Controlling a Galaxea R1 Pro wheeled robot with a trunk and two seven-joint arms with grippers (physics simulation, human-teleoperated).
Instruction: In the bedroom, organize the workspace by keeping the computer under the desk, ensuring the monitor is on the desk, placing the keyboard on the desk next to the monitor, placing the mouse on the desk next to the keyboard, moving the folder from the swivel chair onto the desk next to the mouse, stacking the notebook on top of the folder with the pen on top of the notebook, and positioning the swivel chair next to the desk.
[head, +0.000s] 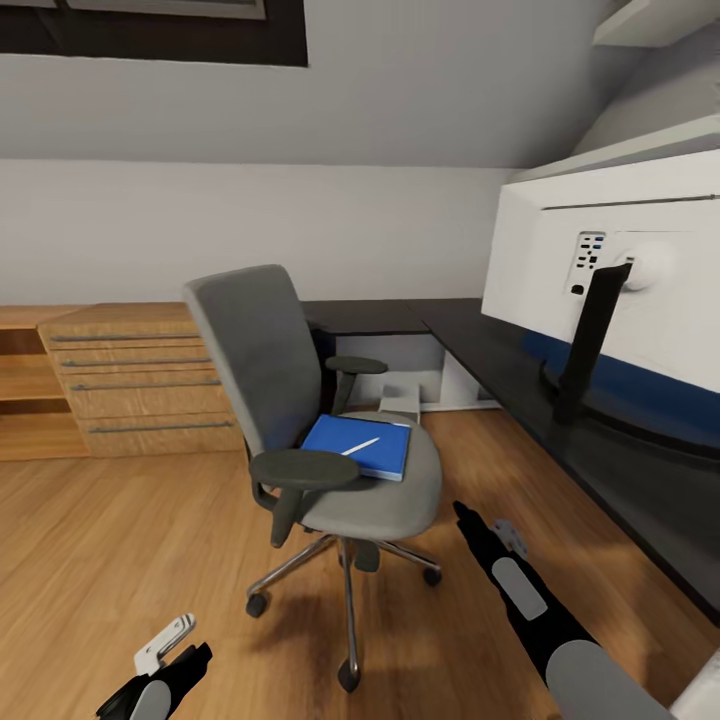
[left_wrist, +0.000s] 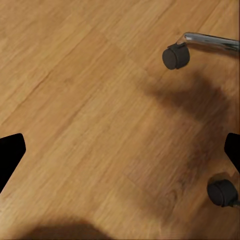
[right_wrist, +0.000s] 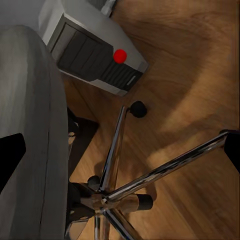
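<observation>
**Folder pickup: right arm is the nearer one**

The right pincer (head: 468, 517) hangs low beside the grey upholstered swivel chair (head: 300, 400), fingers spread, holding nothing. The left pincer (head: 165, 640) is likewise spread, over the light wood floor (head: 100, 540). The flat bright blue folder (head: 358, 445) lies on the seat, up and left of the right pincer, carrying a thin silver-white pen (head: 361, 446). The glossy black desk (head: 620, 470) stands at right.

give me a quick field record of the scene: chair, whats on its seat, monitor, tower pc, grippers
chair: grey upholstered swivel chair on wood floor, beside the glossy black desk
seat: bright blue flat folder, thin silver-white pen lying on it
monitor: white-backed monitor standing on desk
tower: light grey tower PC on floor
left gripper: open, nothing held
right gripper: open, nothing held
</observation>
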